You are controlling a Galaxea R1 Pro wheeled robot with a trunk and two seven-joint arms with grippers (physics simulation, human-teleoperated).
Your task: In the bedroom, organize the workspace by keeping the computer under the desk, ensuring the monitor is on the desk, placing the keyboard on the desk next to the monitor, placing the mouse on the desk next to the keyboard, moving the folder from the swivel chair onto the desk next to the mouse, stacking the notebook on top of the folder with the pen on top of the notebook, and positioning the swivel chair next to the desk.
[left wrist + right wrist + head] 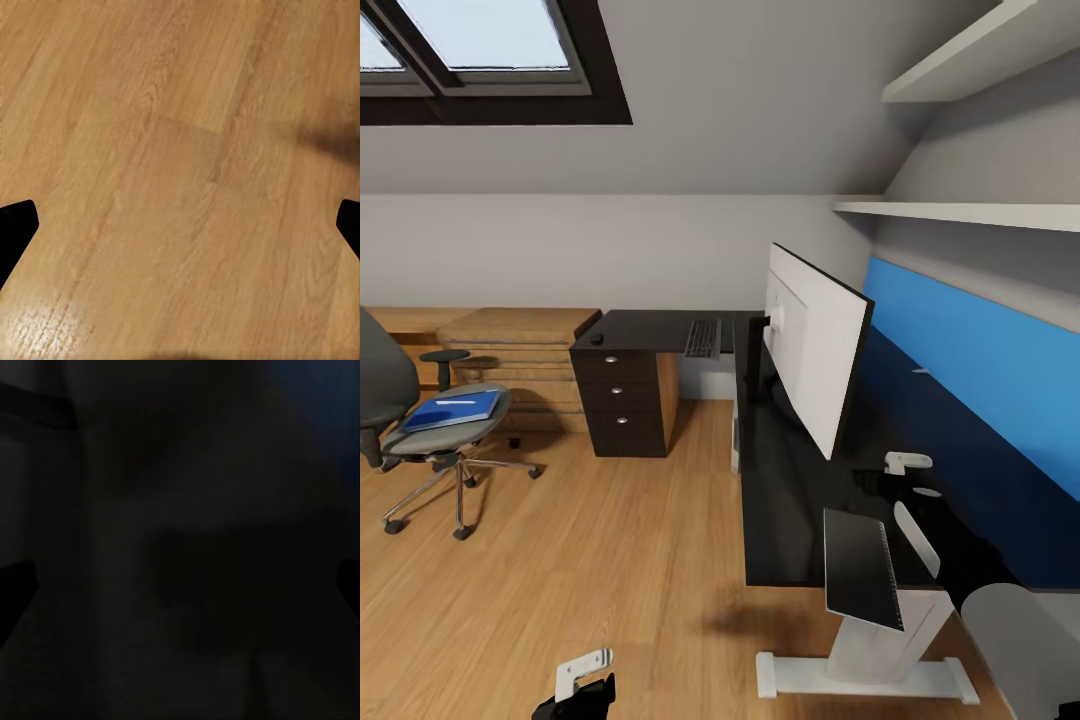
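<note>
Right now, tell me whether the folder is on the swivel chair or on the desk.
On the swivel chair: the blue folder lies flat on its seat, well apart from the black desk.

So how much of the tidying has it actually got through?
Only partly done, it seems: the wide white-backed monitor stands on the black desk, and the dark keyboard and small black mouse lie on it further along. Nothing is in hand. Left: the blue folder still sits on the grey swivel chair, which stands away from the desk.
</note>
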